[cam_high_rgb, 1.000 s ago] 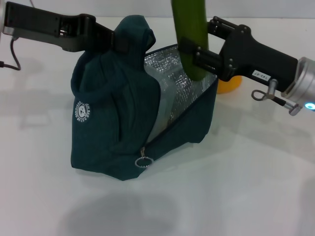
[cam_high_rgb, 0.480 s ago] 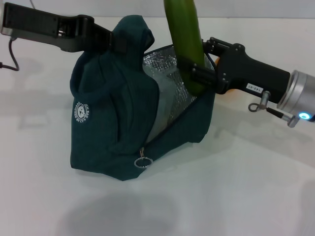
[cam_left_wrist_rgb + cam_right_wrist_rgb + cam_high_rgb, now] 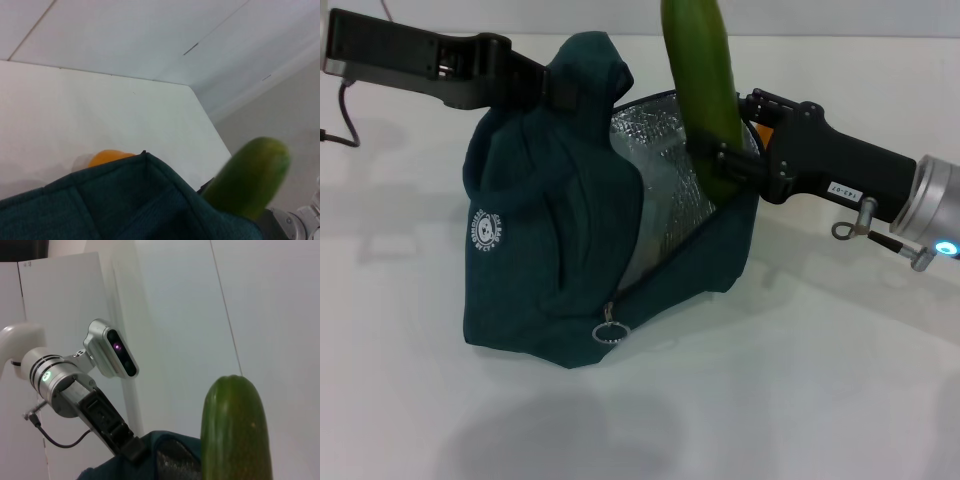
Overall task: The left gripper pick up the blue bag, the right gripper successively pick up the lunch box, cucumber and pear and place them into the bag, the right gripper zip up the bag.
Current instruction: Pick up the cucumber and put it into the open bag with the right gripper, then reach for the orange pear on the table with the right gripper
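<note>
**Cucumber lowered at the mouth of the bag**

Moving down since a second earlier, the right gripper [image 3: 728, 165] had lowered the cucumber [image 3: 702, 95] over the bag's open mouth, where the lower end of the cucumber now dipped against the silver foil lining [image 3: 665, 160]. Its fingers were closed on the cucumber near that lower end, and the vegetable stood nearly upright, tilted slightly, its top running out of the head view.

The left gripper [image 3: 560, 85] had not shifted; its fingers stayed clamped on the raised fabric at the top of the blue bag [image 3: 550, 250], holding the opening up. The bag sat on the white surface [image 3: 800, 400], its zip pull [image 3: 609, 330] hanging at the near corner.

Behind the bag, the pear [image 3: 107, 158] lay on the surface, mostly hidden in the head view by the right gripper. The lunch box could not be made out clearly.
</note>
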You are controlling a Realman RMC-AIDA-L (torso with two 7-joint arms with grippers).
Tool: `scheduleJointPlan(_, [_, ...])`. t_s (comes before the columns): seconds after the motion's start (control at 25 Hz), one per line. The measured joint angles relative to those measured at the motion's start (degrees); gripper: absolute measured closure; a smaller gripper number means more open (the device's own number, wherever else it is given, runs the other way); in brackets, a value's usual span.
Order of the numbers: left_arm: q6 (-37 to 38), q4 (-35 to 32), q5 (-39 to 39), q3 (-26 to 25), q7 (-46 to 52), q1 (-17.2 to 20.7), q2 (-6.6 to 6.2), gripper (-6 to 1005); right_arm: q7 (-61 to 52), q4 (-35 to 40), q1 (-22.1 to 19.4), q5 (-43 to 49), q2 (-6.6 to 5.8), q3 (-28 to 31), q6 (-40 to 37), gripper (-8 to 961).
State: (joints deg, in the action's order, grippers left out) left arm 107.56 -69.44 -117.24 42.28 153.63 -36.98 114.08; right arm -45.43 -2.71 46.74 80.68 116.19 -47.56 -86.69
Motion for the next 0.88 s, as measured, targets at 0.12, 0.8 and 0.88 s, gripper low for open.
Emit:
scheduleJointPlan(0.12, [-0.04, 0.02, 0.0, 0.0, 0.0, 0.0, -0.01, 959, 0.03, 0.48, -0.44, 0.0, 0.0, 0.01, -0.53, 332])
scheduleJointPlan(0.8, [-0.08, 0.1, 0.09, -0.1, 0.22, 0.15, -0.07, 959, -5.63, 11.32, -8.02, -5.25, -0.15, 0.09, -1.56, 204])
scheduleJointPlan(0.88, [-0.08, 0.1, 0.09, -0.1, 0.23, 0.16, -0.07, 959, -9.36, 15.64, -10.79, -6.7, -0.29, 0.11, 1.06, 202])
